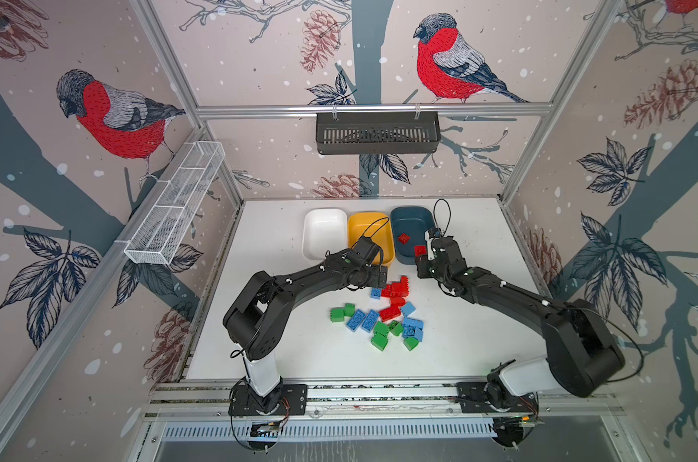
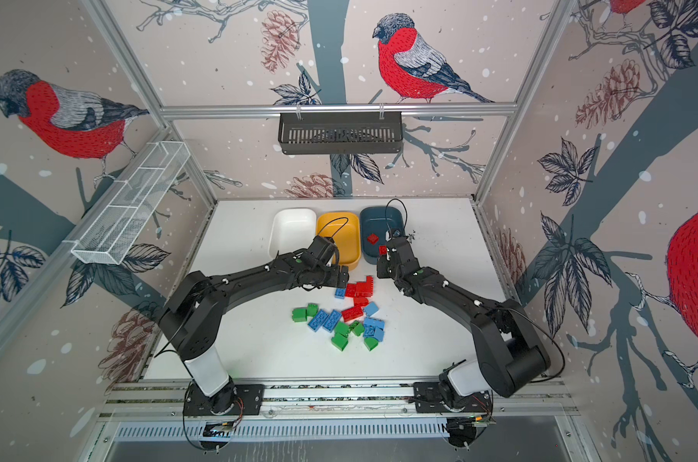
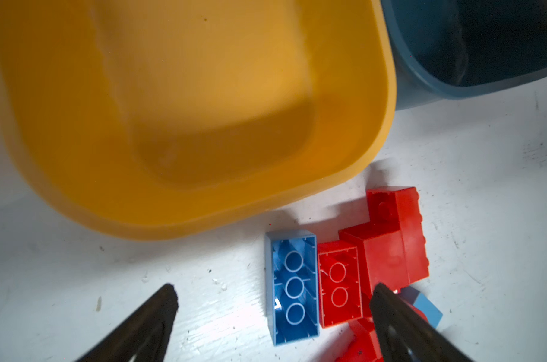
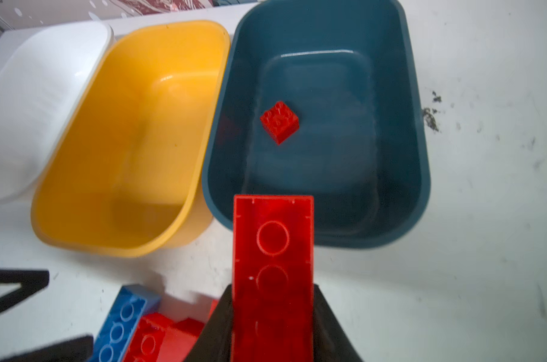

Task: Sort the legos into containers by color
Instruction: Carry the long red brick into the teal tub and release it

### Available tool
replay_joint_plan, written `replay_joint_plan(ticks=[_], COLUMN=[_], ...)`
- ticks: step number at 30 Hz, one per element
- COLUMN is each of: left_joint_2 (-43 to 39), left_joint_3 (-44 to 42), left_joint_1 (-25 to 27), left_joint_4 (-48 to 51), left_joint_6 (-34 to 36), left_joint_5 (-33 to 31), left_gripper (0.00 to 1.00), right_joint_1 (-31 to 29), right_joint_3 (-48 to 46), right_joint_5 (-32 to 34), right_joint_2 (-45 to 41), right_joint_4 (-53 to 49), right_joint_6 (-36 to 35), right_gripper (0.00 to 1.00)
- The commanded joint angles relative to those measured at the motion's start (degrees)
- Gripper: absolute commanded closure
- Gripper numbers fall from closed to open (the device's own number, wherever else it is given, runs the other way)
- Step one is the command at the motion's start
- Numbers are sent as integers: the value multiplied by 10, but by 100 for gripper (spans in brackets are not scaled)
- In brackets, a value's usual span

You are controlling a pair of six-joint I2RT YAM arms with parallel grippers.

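The right jaws held the long red brick point(image 4: 272, 244) pointing lengthwise at the teal tub point(image 4: 328, 78), upper centre; the left jaws stood wide.

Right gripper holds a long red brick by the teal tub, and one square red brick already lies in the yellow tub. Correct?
One slip: the square red brick lies in the teal tub, not the yellow tub, as the right wrist view shows. The right gripper does hold a long red brick by the teal tub.
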State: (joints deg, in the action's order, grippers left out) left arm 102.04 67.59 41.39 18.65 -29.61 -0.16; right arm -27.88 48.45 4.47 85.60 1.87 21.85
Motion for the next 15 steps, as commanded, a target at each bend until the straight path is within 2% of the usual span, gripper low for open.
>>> replay_joint_plan(ticks=[1,5,8,15], left_joint_2=[7,14,18,25], left_joint_3=[5,1,-1,-1], left_joint_1=[1,1,1,2], left_joint_4=[21,12,12,17], left_joint_6=[-3,-18,-22,-20], left_joint_5=[5,39,36,28], left_gripper=[4,7,10,24], right_joint_1=[14,32,37,39], right_joint_3=[50,125,180,257], right_joint_5=[-6,-10,-8,18], right_joint_2=[51,122,173,243], right_joint_4=[0,-33,-62,-84], right_joint_6=[-13,-15,-22,-7], right_gripper=[72,71,70,62])
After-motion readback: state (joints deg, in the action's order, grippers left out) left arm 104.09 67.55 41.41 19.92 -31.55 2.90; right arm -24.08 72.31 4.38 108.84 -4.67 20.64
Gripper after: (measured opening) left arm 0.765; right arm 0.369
